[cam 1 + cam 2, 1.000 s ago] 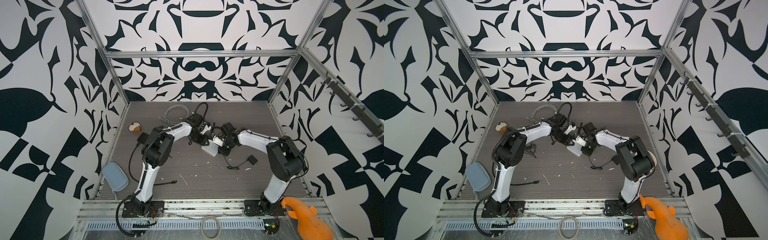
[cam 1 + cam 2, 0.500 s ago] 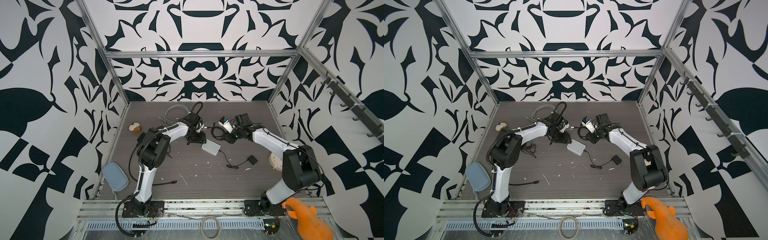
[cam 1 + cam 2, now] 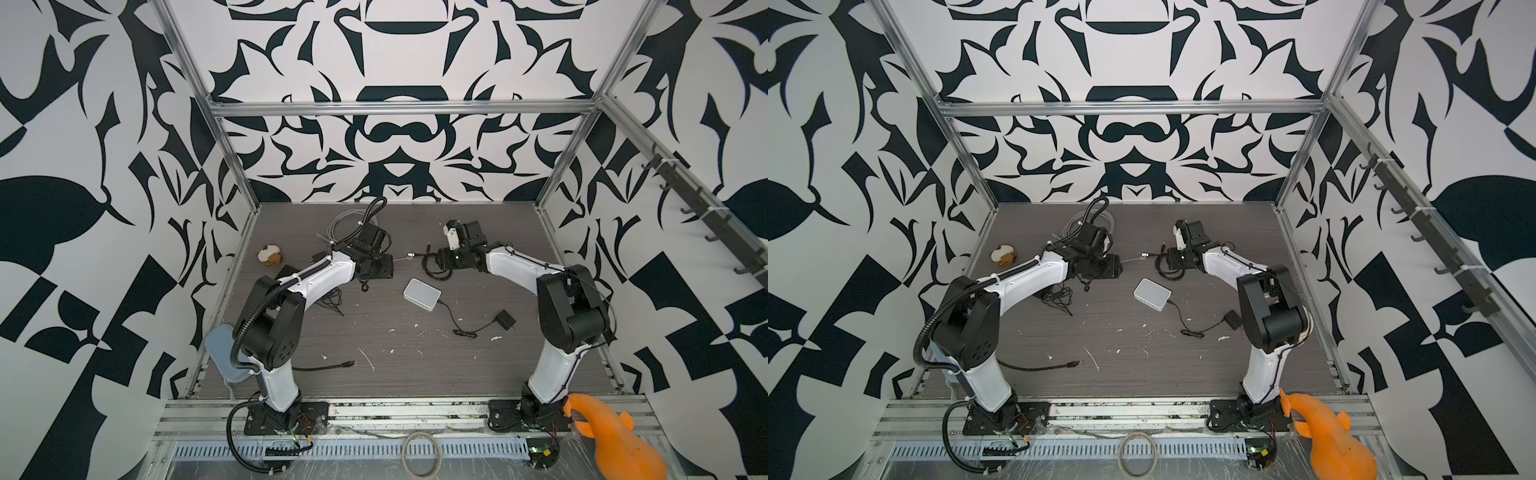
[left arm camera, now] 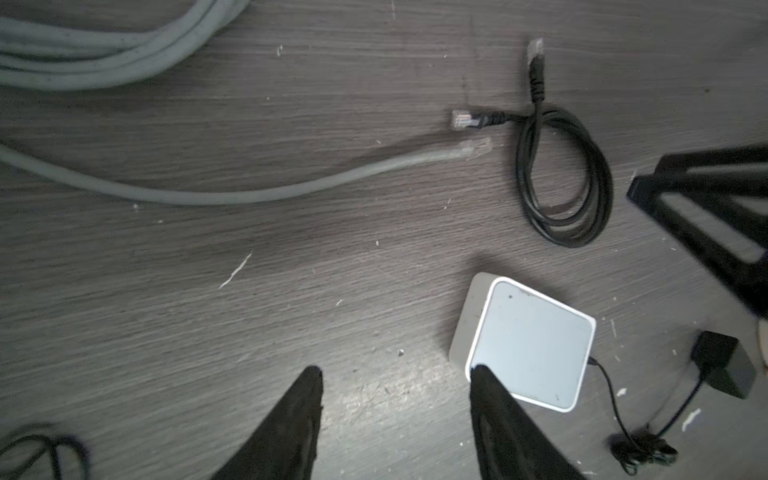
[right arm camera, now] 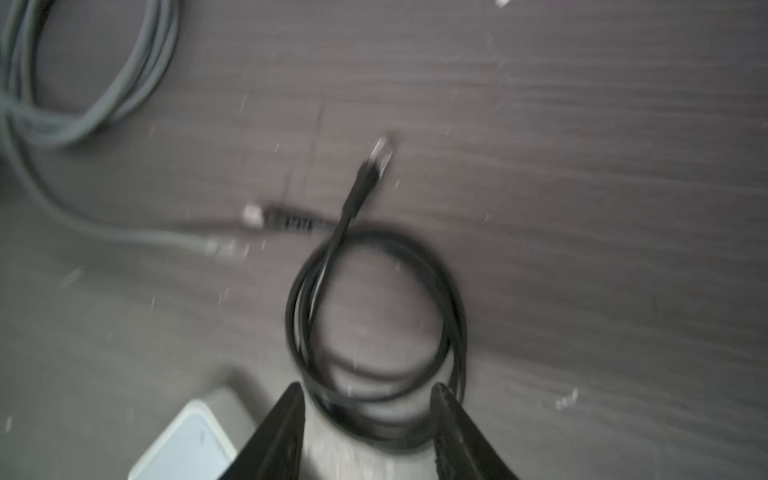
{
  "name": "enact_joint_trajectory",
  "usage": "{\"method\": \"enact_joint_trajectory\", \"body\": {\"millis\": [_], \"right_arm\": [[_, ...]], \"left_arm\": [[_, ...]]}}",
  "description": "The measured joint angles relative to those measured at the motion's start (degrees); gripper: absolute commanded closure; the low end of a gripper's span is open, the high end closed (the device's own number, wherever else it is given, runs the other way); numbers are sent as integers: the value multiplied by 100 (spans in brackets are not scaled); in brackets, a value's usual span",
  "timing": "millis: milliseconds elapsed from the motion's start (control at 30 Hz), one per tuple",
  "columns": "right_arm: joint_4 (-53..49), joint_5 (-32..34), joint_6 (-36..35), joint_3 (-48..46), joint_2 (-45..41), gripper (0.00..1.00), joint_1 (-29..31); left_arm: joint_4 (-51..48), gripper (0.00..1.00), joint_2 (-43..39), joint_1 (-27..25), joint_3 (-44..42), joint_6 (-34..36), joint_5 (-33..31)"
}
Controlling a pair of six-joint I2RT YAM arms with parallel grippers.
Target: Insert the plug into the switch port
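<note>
The white square switch [image 3: 422,294] [image 3: 1152,294] [image 4: 528,345] [image 5: 187,444] lies flat mid-table with a thin black cord in one side. Behind it a coiled black cable [image 3: 434,266] [image 4: 565,187] [image 5: 374,332] ends in two clear plugs [image 4: 461,120] [image 5: 380,151]. A grey cable's plug [image 3: 411,254] [image 4: 473,148] lies beside them. My left gripper [image 3: 376,268] [image 3: 1100,268] [image 4: 395,374] hangs open and empty, left of the switch. Above the black coil hovers my right gripper [image 3: 446,257] [image 3: 1173,257] [image 5: 365,390], open, gripping nothing.
A grey cable coil [image 3: 349,222] lies at the back. A black power adapter [image 3: 505,321] on the switch's cord sits to the right. Thin black wires [image 3: 328,299], a loose black cable [image 3: 328,366], a brown-white lump [image 3: 270,254] and a blue-grey pad [image 3: 220,353] lie left.
Both grippers were together at the switch a second ago. They have opened and drawn back, left one leftward, right one to the back right over the black coil. The switch stays on the table.
</note>
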Motion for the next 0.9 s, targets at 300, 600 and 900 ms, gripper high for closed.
{"method": "enact_joint_trajectory", "body": {"millis": [300,600,900], "right_arm": [[37,234,793,1283,1222,59,162],[-7,205,1187,1513,1628,90,179],[-354,177,1150,1506,1198,100,-46]], "left_arm": [[37,40,4,0,-83,-2,-162],[37,40,4,0,-201,140,-299],[22,39,-256,17,-271,245,-459]]}}
